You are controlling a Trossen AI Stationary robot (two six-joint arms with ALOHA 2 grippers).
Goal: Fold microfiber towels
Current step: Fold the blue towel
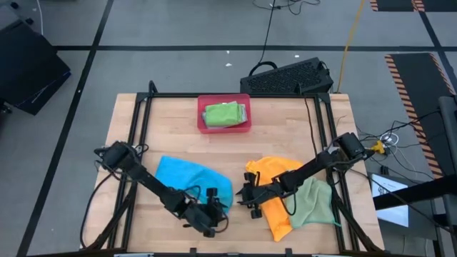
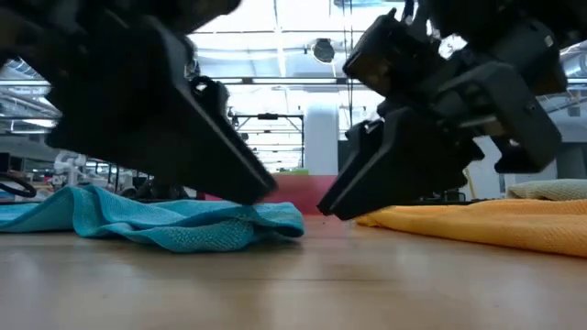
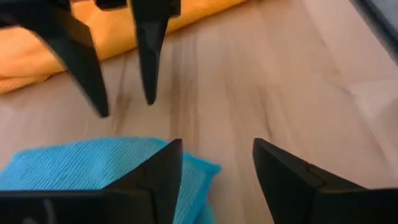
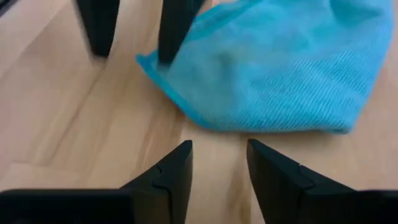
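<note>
Blue towel [image 1: 191,180] lies crumpled on the wooden table [image 1: 278,139], front left of centre. Left gripper [image 3: 214,171] low over its near corner, fingers parted, nothing between them. Right gripper [image 4: 219,163] faces it across bare wood, fingers also apart and empty, just off the towel's edge. Orange towel [image 1: 275,189] bunched under the right arm, overlapping a pale green towel [image 1: 314,201] at the right. Green towel [image 1: 224,113] folded in the pink tray [image 1: 202,125] at the far edge
</note>
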